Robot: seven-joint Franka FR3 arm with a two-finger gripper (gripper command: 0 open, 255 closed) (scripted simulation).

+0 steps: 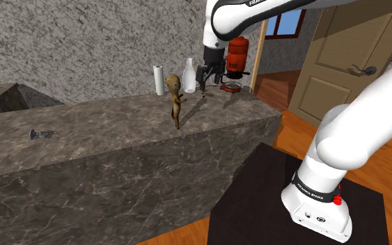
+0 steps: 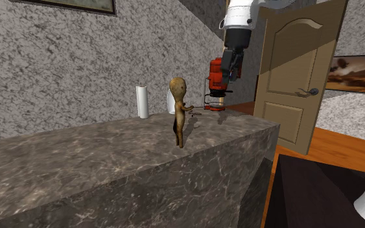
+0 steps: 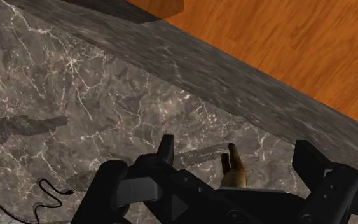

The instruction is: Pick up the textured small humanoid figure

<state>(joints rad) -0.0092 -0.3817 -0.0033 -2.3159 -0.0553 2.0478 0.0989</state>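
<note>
Gripper spread wide, clear of figure

A grey veined table is carrying a white roll and a white bottle standing side by side near the wall, with a red appliance standing further along. A small dark object is lying well apart toward the shoulder view's left, and a panelled door is standing beyond.
</note>
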